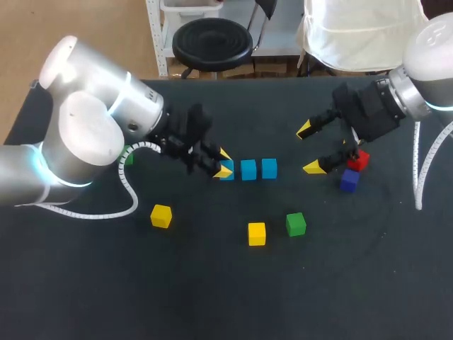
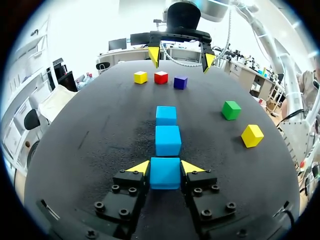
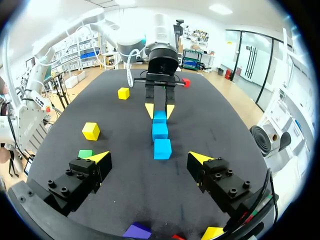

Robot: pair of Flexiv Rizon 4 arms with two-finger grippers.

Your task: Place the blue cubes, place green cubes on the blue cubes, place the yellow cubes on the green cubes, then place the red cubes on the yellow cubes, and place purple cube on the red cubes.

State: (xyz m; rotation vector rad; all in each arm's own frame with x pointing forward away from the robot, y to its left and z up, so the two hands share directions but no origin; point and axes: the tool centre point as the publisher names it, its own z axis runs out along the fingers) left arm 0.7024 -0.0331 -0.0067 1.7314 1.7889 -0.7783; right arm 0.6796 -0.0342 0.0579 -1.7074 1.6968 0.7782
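The left gripper [image 2: 165, 168] is closed on the end blue cube [image 2: 165, 176], set down on the table [image 2: 100, 150] in line with two other blue cubes [image 2: 167, 140] as the base row, while the right gripper [image 1: 309, 149] hangs wide open and empty.

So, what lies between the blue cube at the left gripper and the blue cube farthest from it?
A third blue cube, midway in the row; the left wrist view shows it plainly.

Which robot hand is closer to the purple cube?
Right. The right hand hovers just beside the purple cube; the left hand is far off, gripping a blue cube.
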